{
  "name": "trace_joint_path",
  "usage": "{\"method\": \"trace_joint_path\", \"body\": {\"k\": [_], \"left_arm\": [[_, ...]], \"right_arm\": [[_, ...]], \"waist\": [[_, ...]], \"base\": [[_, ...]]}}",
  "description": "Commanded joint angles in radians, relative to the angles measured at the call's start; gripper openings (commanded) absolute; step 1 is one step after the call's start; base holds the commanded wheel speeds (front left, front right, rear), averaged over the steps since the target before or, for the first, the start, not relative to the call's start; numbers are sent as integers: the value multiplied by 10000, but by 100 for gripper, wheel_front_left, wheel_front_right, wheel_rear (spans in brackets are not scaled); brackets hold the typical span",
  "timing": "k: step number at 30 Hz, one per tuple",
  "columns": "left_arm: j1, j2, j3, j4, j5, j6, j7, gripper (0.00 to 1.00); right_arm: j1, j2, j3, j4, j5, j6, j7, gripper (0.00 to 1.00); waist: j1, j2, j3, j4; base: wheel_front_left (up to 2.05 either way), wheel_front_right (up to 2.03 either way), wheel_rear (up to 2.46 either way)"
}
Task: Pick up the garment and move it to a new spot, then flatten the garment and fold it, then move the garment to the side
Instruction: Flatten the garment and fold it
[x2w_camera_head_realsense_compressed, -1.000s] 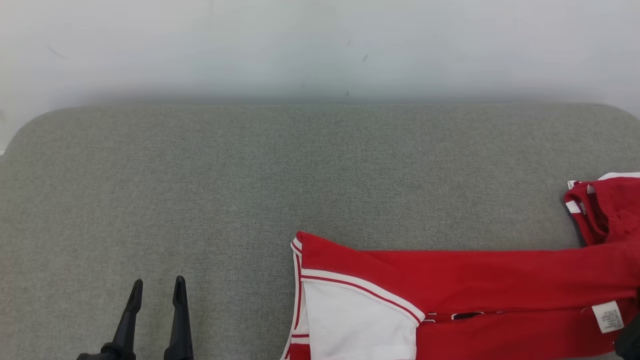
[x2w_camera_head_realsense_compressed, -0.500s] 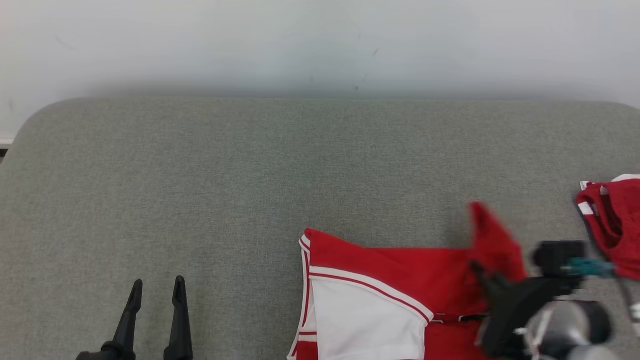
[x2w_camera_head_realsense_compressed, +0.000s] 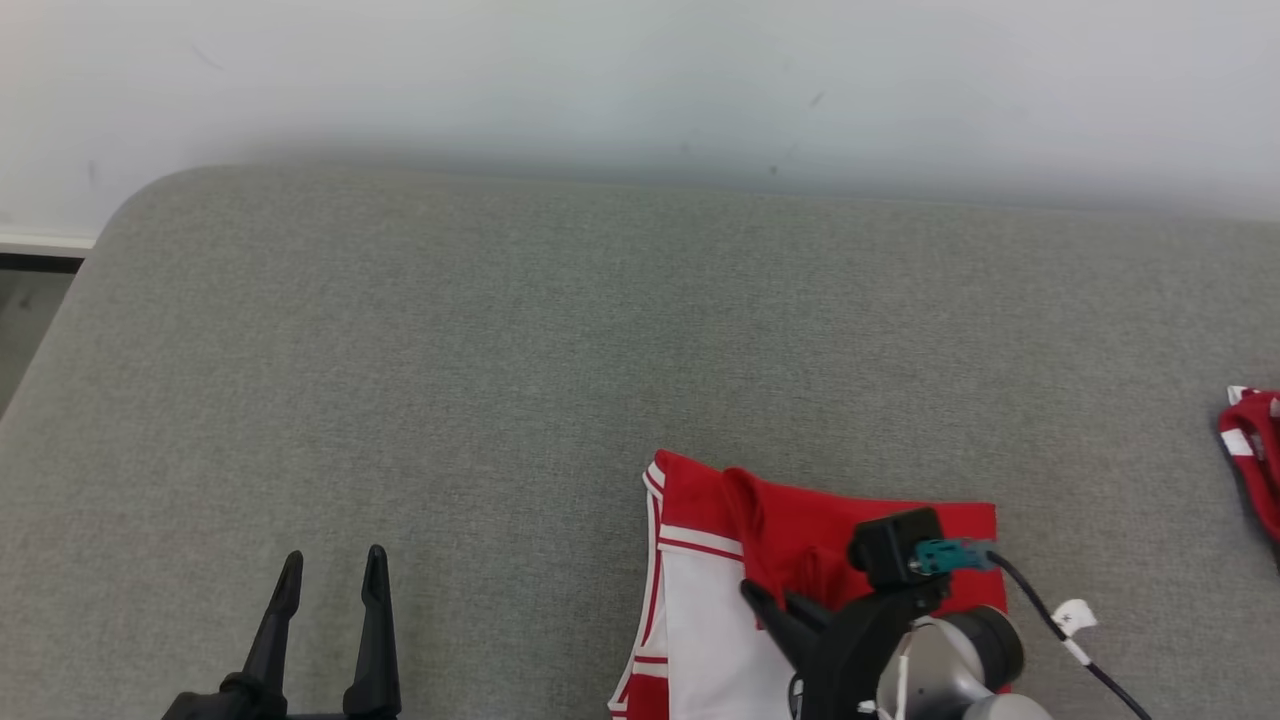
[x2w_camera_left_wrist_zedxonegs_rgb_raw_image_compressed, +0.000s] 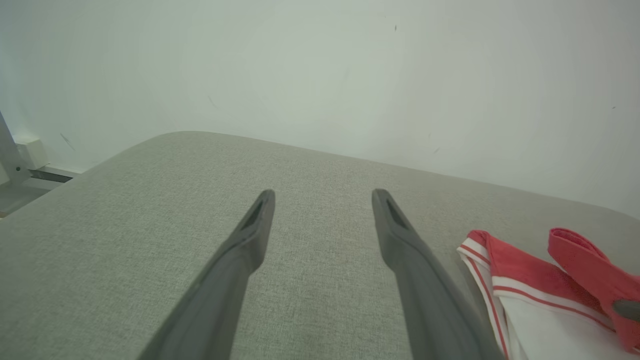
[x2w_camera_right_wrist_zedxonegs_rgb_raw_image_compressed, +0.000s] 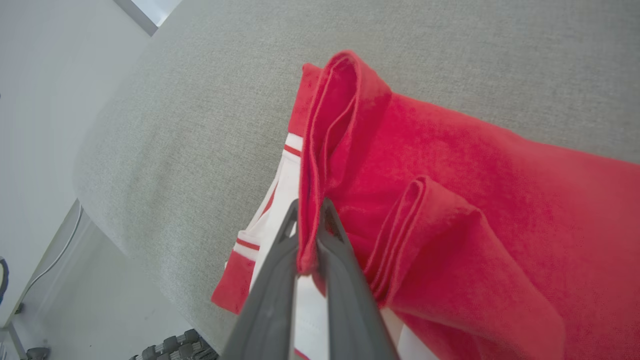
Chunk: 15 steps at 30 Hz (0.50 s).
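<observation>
Garment (x2w_camera_head_realsense_compressed: 800, 520), red and white, is lying near the front edge of the grey padded surface (x2w_camera_head_realsense_compressed: 500, 350), right of centre. The right tool (x2w_camera_head_realsense_compressed: 770, 600) is pinching a raised red fold of it. The left tool (x2w_camera_head_realsense_compressed: 335, 555) is hovering with its fingers spread, empty, at the near left, well apart from the cloth.

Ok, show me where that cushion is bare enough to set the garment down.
Bare: the far strip of the cushion along the wall, the left half around the open left gripper, and a gap between the garment and the red piece at the right edge. Crowded: near right, where the right gripper pinches the garment's fold.
</observation>
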Motion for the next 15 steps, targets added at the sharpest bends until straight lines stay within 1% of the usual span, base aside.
{"method": "trace_joint_path", "body": {"k": [1, 8, 13, 14, 15], "left_arm": [[-144, -9, 14, 38, -63, -69, -30, 100], [-191, -11, -47, 69, -69, -61, -30, 100], [-189, -12, -70, 62, -67, -45, -30, 100], [-179, -12, -78, 70, -70, -45, -30, 100], [-179, -12, -78, 70, -70, -45, -30, 100]], "right_arm": [[-161, -16, 196, 157, 184, 5, -91, 0], [-626, -14, 710, 986, 379, 5, -357, 0], [-899, -14, 741, 1505, 406, 5, -594, 0], [-929, -14, 750, 1592, 422, 5, -624, 7], [-929, -14, 750, 1592, 422, 5, -624, 7]], "waist": [[0, -1, 41, 130], [0, -1, 91, 345], [0, -1, 125, 410], [0, -1, 124, 418], [0, -1, 124, 418]], "base": [[0, 0, 0], [0, 0, 0], [0, 0, 0], [0, 0, 0], [0, 0, 0]]}}
